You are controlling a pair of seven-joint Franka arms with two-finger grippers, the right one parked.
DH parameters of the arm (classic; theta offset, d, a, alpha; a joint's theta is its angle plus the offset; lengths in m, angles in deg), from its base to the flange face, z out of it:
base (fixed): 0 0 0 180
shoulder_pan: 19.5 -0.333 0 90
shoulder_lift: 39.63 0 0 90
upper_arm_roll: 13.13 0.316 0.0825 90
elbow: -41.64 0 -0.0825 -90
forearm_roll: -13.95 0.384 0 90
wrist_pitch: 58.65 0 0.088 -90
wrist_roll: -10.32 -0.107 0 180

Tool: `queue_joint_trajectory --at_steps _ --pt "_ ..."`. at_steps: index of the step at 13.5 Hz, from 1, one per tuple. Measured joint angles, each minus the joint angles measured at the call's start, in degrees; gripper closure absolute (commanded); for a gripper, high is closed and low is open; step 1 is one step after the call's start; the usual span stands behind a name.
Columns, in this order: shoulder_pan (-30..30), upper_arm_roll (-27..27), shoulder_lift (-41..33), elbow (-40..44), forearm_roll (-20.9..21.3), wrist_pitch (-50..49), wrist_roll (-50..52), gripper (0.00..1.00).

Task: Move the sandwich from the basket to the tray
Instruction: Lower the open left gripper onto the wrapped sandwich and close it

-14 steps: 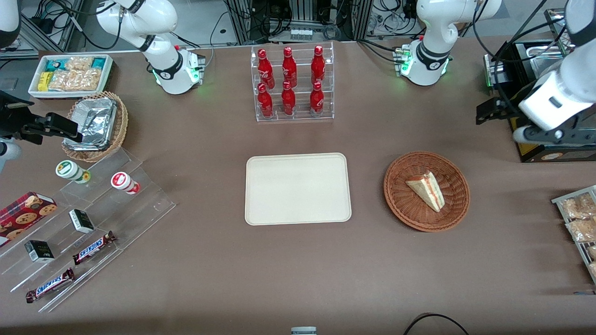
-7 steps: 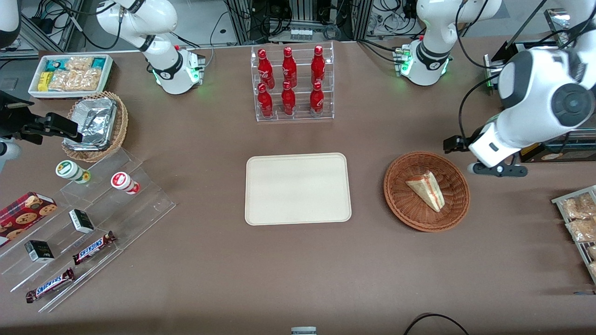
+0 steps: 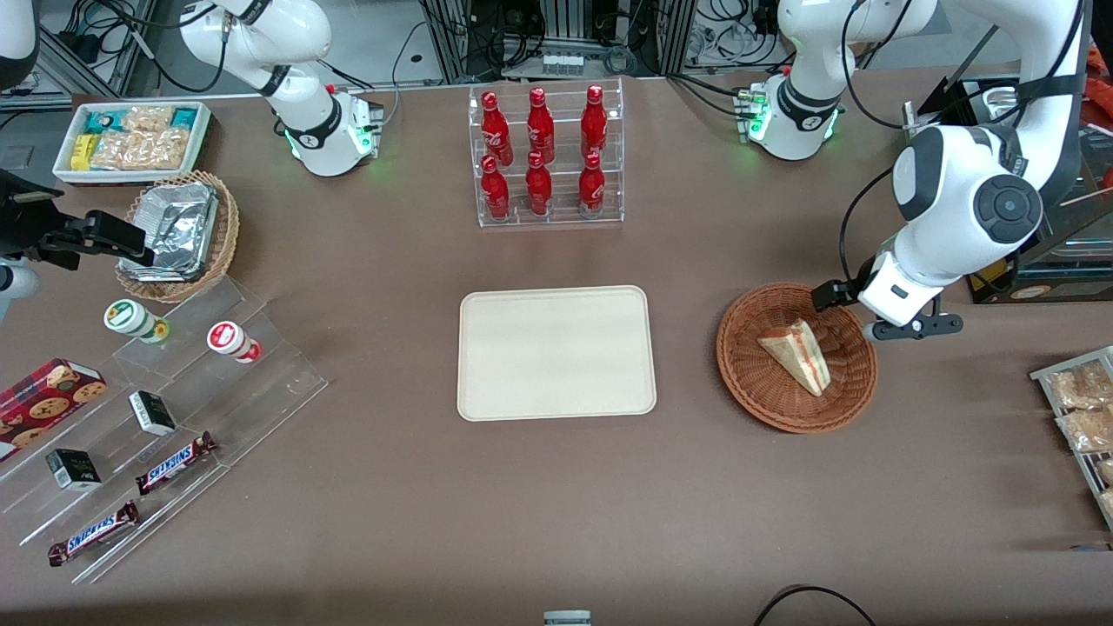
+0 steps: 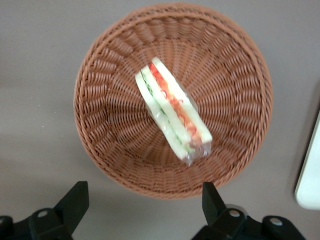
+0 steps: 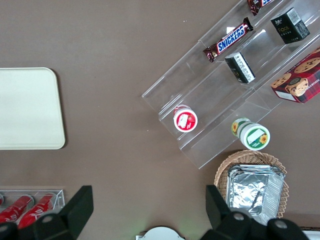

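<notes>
The sandwich (image 3: 797, 355), a pale wedge with red and green filling, lies in the round reddish-brown wicker basket (image 3: 756, 382). The cream tray (image 3: 556, 352) lies flat beside the basket, toward the parked arm's end, with nothing on it. My left gripper (image 3: 856, 309) hovers over the basket's rim at the working arm's end, a little farther from the front camera than the sandwich. In the left wrist view the gripper (image 4: 143, 200) is open and empty, its fingertips (image 4: 75, 197) spread wide just outside the basket (image 4: 115, 165), the sandwich (image 4: 172, 117) apart from them. An edge of the tray (image 4: 311, 170) shows there too.
A clear rack of red bottles (image 3: 546, 156) stands farther from the front camera than the tray. A foil-filled wicker basket (image 3: 178, 230), a white snack bin (image 3: 130, 139) and clear steps with snacks (image 3: 165, 409) lie toward the parked arm's end. Snack packets (image 3: 1083, 409) lie at the working arm's end.
My left arm has swung in from the working arm's end of the table and come down over the basket's rim. The sandwich, basket and tray have not moved.
</notes>
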Motion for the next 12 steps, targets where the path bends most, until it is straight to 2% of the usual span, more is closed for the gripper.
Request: queue_joint_trajectory --at_steps 7,12 --pt "3.94 -0.39 5.34 -1.06 0.02 9.67 29.08 0.0" --pt "4.19 -0.25 7.27 -1.06 0.02 11.41 36.71 0.0"
